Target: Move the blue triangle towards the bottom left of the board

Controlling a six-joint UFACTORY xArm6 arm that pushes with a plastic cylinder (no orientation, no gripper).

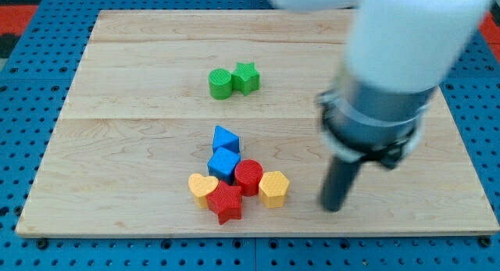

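Observation:
The blue triangle (225, 137) lies on the wooden board (117, 107), at the top of a cluster of blocks below the board's middle. It touches a blue cube (223, 165) just under it. My tip (333, 206) moves over the board well to the right of the cluster, level with its lower blocks and apart from all of them. The rod rises into the grey and white arm at the view's upper right.
A red cylinder (248, 176), a yellow hexagon (273, 187), a red star (226, 202) and a yellow heart (202, 188) pack together below the blue cube. A green cylinder (221, 83) and a green star (246, 77) sit side by side higher up.

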